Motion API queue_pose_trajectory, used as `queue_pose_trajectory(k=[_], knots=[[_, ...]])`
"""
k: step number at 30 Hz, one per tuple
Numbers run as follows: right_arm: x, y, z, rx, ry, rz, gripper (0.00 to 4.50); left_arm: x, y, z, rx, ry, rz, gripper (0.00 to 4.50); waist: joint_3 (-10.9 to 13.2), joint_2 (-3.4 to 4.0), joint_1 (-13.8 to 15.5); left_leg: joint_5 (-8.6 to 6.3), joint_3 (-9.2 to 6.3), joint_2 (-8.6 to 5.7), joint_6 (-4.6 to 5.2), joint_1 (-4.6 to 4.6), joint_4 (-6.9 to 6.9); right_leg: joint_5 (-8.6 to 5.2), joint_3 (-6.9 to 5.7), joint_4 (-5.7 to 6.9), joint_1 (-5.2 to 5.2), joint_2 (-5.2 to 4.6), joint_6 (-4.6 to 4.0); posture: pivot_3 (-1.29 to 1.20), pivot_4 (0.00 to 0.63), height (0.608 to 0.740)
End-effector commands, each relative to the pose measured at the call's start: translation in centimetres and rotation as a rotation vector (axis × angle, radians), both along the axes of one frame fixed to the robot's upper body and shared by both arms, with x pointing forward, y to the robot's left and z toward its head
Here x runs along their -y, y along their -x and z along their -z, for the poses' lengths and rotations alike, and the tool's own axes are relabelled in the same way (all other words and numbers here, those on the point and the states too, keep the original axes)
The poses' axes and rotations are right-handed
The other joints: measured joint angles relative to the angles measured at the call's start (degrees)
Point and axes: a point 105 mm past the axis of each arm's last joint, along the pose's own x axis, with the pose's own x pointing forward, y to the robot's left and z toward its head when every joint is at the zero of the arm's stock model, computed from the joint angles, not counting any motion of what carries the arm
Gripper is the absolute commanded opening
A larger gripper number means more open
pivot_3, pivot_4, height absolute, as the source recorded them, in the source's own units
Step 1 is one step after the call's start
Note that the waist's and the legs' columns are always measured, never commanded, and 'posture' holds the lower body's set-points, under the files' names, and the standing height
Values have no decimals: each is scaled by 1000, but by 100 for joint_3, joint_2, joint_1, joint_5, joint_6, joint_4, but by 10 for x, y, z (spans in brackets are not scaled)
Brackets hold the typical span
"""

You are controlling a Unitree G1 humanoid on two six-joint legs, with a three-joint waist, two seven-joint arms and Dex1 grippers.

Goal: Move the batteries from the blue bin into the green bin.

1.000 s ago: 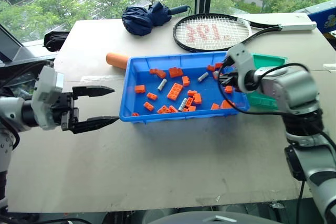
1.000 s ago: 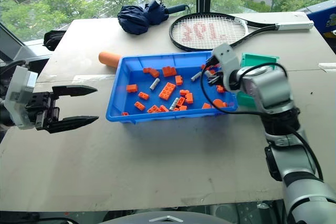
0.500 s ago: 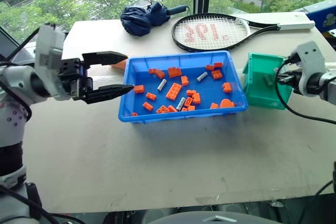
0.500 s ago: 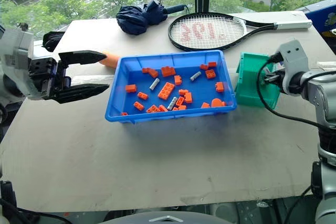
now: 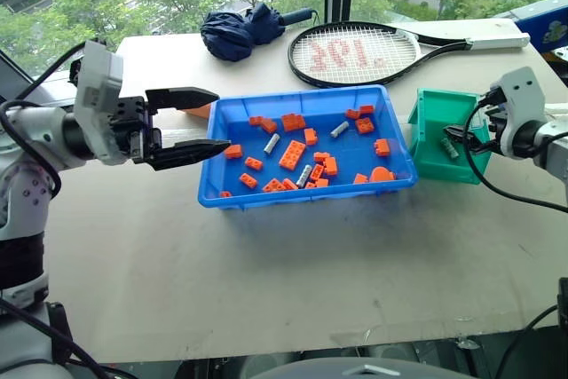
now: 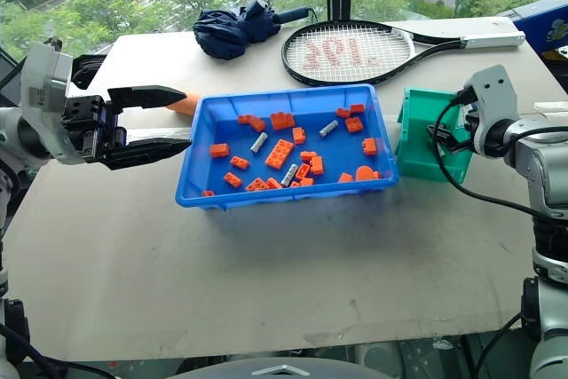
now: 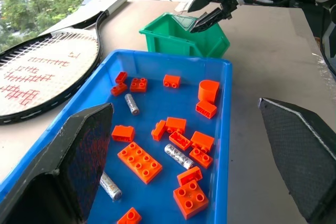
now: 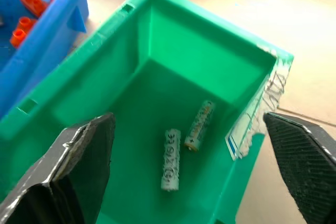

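Head cam, L eye: blue bin (image 5: 399, 179) sits mid-table, holding orange bricks (image 5: 295, 154) plus three batteries (image 5: 273, 143) lying loose among them, so there is more to shift. Left gripper (image 5: 206, 122) hangs at the bin's left rim, fingers apart, prob. staged for a reach in. Green bin (image 5: 426, 144) stands just beside the blue bin's right end, close enough for a short carry. Right gripper (image 5: 457, 135) is over the green bin's mouth. Head cam, R eye: same layout; a racket (image 6: 355, 49) and a folded umbrella (image 6: 235, 28) lie at the far edge, and an orange cylinder (image 6: 184, 104) shows behind the left gripper (none is task-relevant). L wrist cam: own fingers spread wide, framing the blue bin's contents; nearest battery lies by the big brick. The right gripper is visible beyond, above the green bin, its tips apart. R wrist cam: own fingers wide apart with nothing between them; two batteries lie on the green bin's floor, near each other, directly below. Judgement: a drop made, hand free to go back.
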Motion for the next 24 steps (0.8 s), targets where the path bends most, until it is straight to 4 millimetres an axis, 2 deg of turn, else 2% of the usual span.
queue_pose_trajectory(k=[1,3,5,12,17,24], knots=[[-52,7,-23,69,-53,-188,4453,-15,3,-1,31,-52,-38,4500,0,-1,-5,0,0,1,0,-1,0,0,-1,1,-3,1,0,0,150,740],[-86,8,-22,62,-88,-287,4453,-23,3,4,22,-69,-62,4500,0,-1,-34,0,1,8,0,-1,-3,0,1,-2,-4,6,0,0,150,740],[-107,3,-18,60,-84,-331,4453,-27,1,6,19,-75,-80,4500,0,-1,-35,0,0,8,0,-4,-3,0,-1,-3,-5,6,0,0,150,740],[-165,-23,9,33,-100,-378,4453,-30,2,5,33,-74,-91,4500,-5,-9,13,0,0,3,0,-8,5,1,-4,-2,-6,4,0,0,150,740],[-183,-36,33,-68,-154,-283,4453,-30,6,5,38,-72,-100,4500,-6,-10,-60,0,-1,3,0,-9,5,1,-5,-2,-8,6,-1,0,150,740],[-199,-39,50,-174,-256,-246,4453,-32,9,5,47,-67,-115,4500,-6,-10,-139,0,-6,4,-1,-8,4,1,-8,0,-10,8,-1,0,150,740]])
